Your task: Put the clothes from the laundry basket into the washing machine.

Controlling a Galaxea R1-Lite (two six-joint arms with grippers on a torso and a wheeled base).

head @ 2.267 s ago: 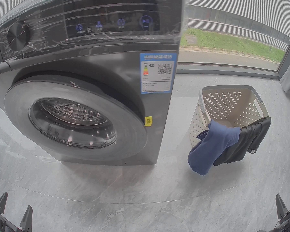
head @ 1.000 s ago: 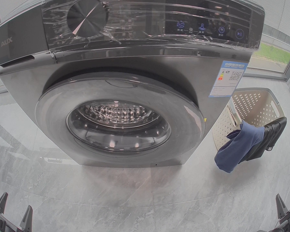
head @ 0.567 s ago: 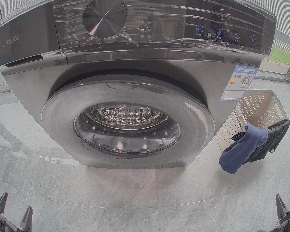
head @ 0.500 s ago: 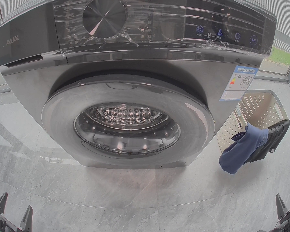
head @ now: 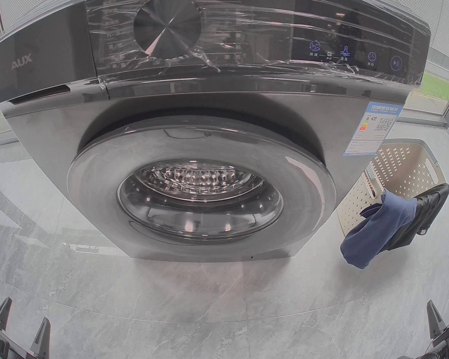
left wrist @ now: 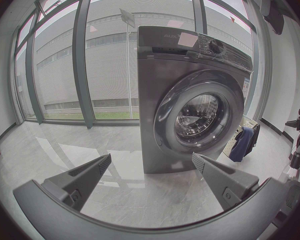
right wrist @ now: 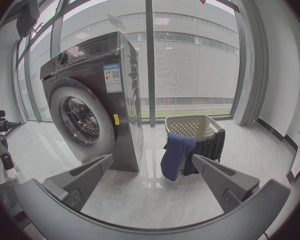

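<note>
Our left gripper (left wrist: pixel 150 157) hangs low over the grey floor (head: pixel 224 295), its fingers spread wide with nothing between them. Our right gripper (right wrist: pixel 151 157) is just as wide open and also empty. Straight before us stands the washing machine (head: pixel 264 110), its round glass door (head: pixel 199 200) closed. Just beside the machine, on our right, sits the laundry basket (head: pixel 409 148). A blue garment (head: pixel 376 230) and a black garment (head: pixel 426 208) drape over its near rim, well apart from both grippers.

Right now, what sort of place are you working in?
Probably a demo or test room: a film-wrapped washing machine stands alone on polished grey floor before floor-to-ceiling windows, laundry basket beside it.
</note>
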